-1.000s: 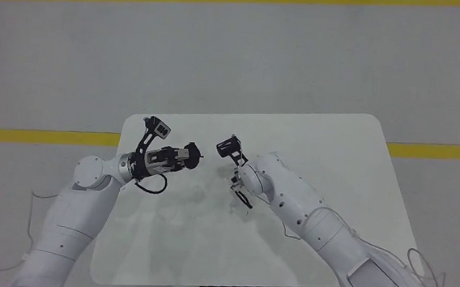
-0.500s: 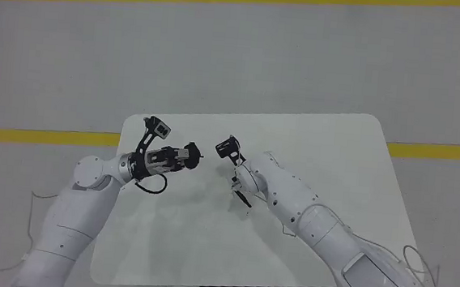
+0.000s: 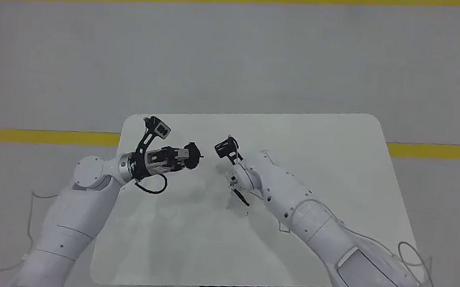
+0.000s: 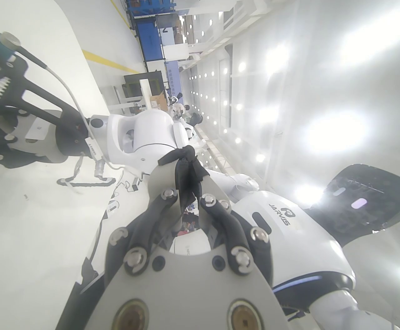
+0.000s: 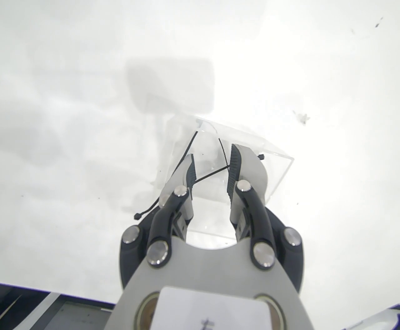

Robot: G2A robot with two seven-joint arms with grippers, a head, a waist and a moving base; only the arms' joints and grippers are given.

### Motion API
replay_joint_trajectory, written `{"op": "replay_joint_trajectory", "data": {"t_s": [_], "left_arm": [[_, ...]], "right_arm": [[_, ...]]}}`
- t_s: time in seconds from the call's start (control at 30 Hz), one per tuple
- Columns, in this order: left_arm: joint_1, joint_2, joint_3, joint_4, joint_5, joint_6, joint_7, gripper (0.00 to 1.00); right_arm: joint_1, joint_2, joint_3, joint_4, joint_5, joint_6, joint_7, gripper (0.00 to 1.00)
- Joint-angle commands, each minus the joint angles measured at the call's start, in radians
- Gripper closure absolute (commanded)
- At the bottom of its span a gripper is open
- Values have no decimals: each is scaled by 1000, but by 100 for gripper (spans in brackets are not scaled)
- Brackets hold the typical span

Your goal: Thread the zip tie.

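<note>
1. My right gripper [image 5: 209, 162] hangs over a clear box [image 5: 275, 168] on the white tabletop [image 5: 78, 125]. Its jaws are parted about a third of the way and grip nothing.
2. A thin black zip tie [image 5: 209, 175] crosses the gap between those jaws, inside the box as far as I can judge.
3. A second zip tie [image 5: 137, 215] runs out past the box's edge, and its head end lies on the tabletop.
4. My left gripper [image 4: 185, 154] is held above the tabletop, well apart from the box, with its jaws pressed together.
5. Something dark is bunched at their tips. I cannot tell whether it is a zip tie.
</note>
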Motion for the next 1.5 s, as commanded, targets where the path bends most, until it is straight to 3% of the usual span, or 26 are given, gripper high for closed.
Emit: {"op": "replay_joint_trajectory", "data": {"t_s": [0.0,0.13,0.37,0.73,0.8,0.83,0.9,0.97,1.1,1.47], "left_arm": [[0,0,0,0,0,0,0,100],[0,0,0,0,0,0,0,100],[0,0,0,0,0,0,0,100],[0,0,0,0,0,0,0,100],[0,0,0,0,0,0,0,100],[0,0,0,0,0,0,0,100],[0,0,0,0,0,0,0,100],[0,0,0,0,0,0,0,100],[0,0,0,0,0,0,0,100],[0,0,0,0,0,0,0,100]], "right_arm": [[3,-4,-1,11,0,0,1,81],[8,-12,-2,28,-3,1,1,100],[7,-20,6,38,-11,0,1,100],[-40,-3,58,-48,-61,-3,8,100],[-45,-1,65,-49,-65,-8,7,92],[-47,-1,69,-51,-66,-11,8,100],[-50,-1,74,-53,-68,-15,8,96],[-52,-2,77,-54,-71,-19,6,80],[-52,-4,78,-49,-83,-29,-5,65],[-42,-16,81,-5,-96,-50,-15,64]]}}
